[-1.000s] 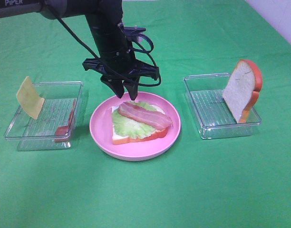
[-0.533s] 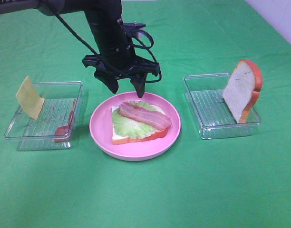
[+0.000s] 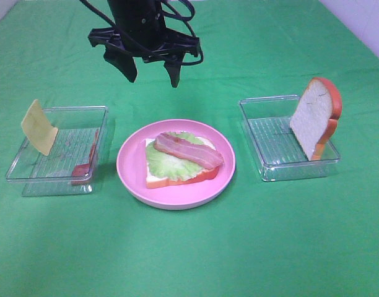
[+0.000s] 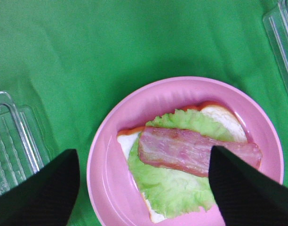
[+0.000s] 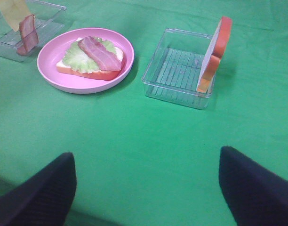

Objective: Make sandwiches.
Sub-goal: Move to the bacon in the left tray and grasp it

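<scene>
- Room above pink plate (image 3: pixel 121 166) open; left gripper (image 3: pixel 151 75) hangs beyond it.
- Upright bread slice (image 3: pixel 313 117) blocks right tray (image 3: pixel 298 171) on its right side.
- Green cloth (image 3: pixel 239 235) beside plate free.

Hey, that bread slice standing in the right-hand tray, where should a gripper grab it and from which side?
Grip the bread slice by its top crust edge, coming down from above. It stands on edge at the right end of the clear tray, its top well clear of the rim. One finger on the white face, one on the back, pinching across its thin side.
</scene>
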Available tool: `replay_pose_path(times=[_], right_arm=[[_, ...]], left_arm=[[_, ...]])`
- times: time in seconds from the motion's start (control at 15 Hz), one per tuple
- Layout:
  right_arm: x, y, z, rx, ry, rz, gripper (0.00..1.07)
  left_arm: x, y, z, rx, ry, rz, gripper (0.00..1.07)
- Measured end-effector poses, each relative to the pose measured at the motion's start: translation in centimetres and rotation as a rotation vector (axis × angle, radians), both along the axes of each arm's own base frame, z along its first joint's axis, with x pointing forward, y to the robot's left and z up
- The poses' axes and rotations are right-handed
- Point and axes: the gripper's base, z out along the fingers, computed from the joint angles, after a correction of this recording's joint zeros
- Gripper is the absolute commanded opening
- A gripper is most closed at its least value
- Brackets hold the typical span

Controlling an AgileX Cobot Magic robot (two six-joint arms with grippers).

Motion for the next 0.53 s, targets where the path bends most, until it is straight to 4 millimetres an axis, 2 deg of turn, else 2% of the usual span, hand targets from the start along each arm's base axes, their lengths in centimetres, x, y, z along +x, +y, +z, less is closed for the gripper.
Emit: replay_pose_path(times=[0.27, 0.53], right_arm=[[0.0, 0.0, 0.0, 0.0, 0.0, 0.0, 0.76], [0.0, 0.0, 0.0, 0.0, 0.0, 0.0, 0.76]], left_arm=[[-1.1, 0.8, 3.1, -0.025, -0.043, 0.005, 0.73], [-4.6, 3.4, 5.2, 0.026, -0.03, 0.044, 0.73]])
